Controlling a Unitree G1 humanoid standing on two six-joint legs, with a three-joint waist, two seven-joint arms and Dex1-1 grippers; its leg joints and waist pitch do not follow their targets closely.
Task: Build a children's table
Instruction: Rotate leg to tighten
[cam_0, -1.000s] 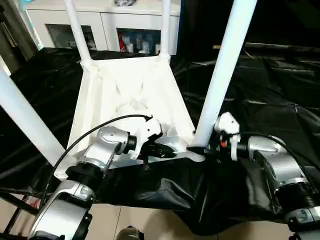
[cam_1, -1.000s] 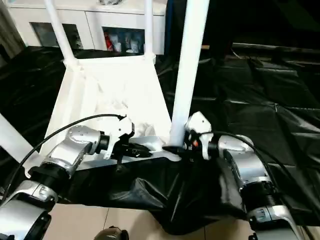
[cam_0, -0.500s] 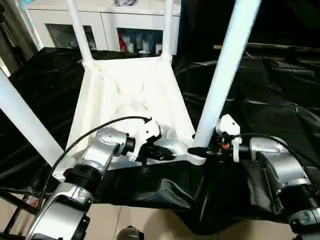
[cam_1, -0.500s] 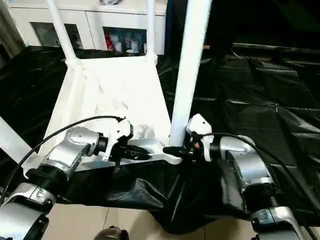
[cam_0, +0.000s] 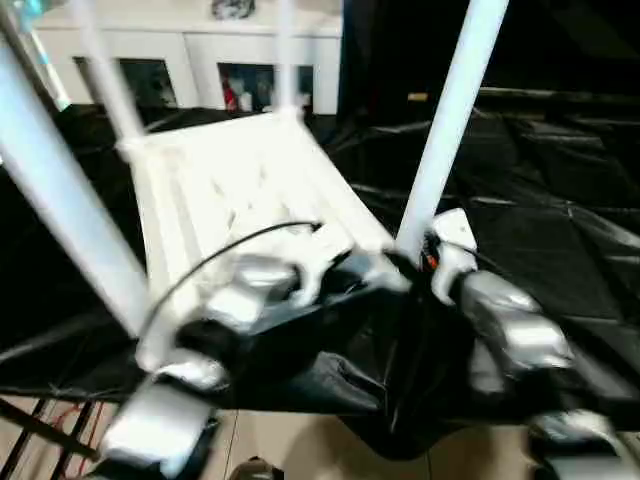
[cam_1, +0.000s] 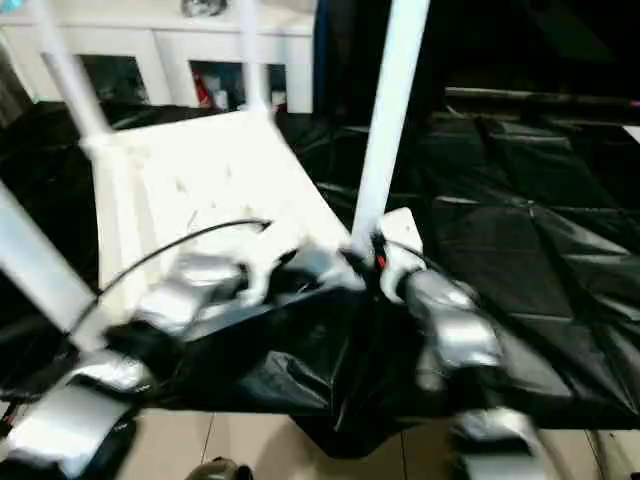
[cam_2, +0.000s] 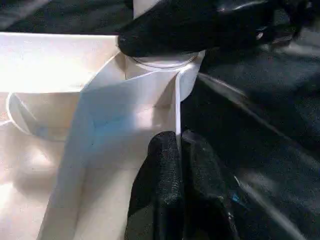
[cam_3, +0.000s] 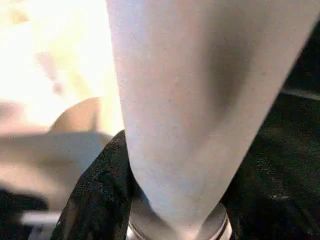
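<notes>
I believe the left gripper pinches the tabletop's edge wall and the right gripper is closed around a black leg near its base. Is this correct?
Not quite: the leg is white, not black, as the right wrist view shows, with the right gripper closed around its base. The left gripper does pinch the tabletop edge wall.

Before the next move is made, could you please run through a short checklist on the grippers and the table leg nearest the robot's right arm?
1. Left gripper shut on the tabletop's thin side wall near the corner socket: ok.
2. Right gripper closed around the near right leg just above its base: ok.
3. That leg standing upright in the corner socket: ok.
4. Leg fully seated in the socket: cannot tell; a ring shows at the joint.
5. The three other legs in their sockets: cannot tell from the blurred head views.
6. Tabletop lying underside up on the black-draped work table: ok.
</notes>
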